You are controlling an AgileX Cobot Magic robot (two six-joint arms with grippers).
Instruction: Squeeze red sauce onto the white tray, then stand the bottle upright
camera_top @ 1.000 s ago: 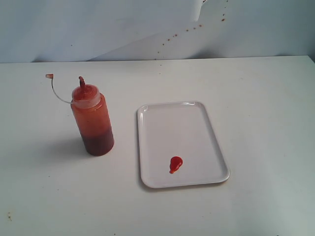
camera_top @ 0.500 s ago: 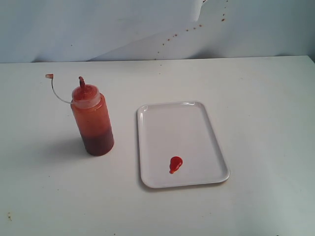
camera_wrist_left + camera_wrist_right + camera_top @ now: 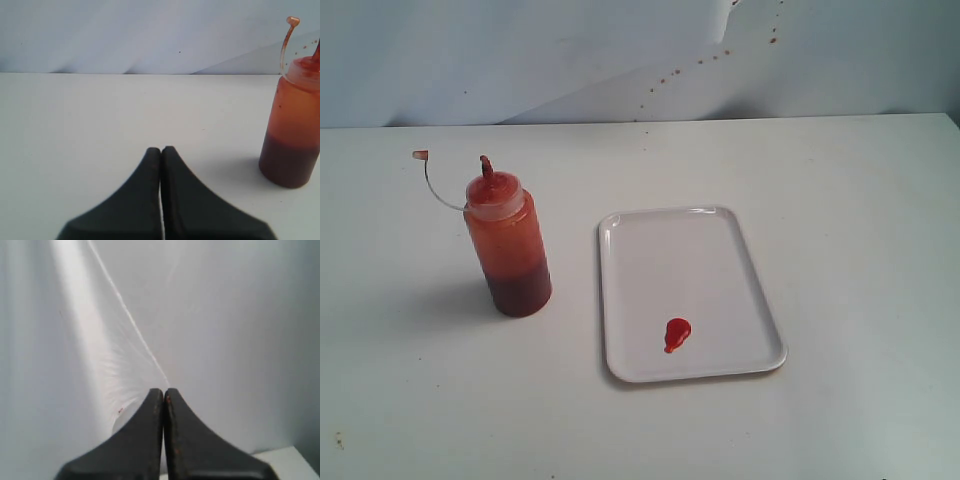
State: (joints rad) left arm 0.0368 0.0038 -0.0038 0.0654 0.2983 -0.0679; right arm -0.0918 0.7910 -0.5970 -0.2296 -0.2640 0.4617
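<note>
One bottle point(image 3: 292, 130) upright, apart from left hand point(image 3: 161, 149).

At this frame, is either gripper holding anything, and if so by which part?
Nothing is held. The left gripper and the right gripper are both shut with nothing between the fingers. The bottle stands upright on its own, untouched.

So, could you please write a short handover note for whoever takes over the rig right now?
Left gripper: fingers shut, empty, apart from the bottle.
Right gripper: fingers shut, empty.
The bottle stands upright on the table, left of the white tray in the exterior view and not touching it; its cap is off, on its tether.
One small blob of red sauce lies on the tray's near end.
Done: squeeze, standing upright. Left: apparently nothing.
</note>
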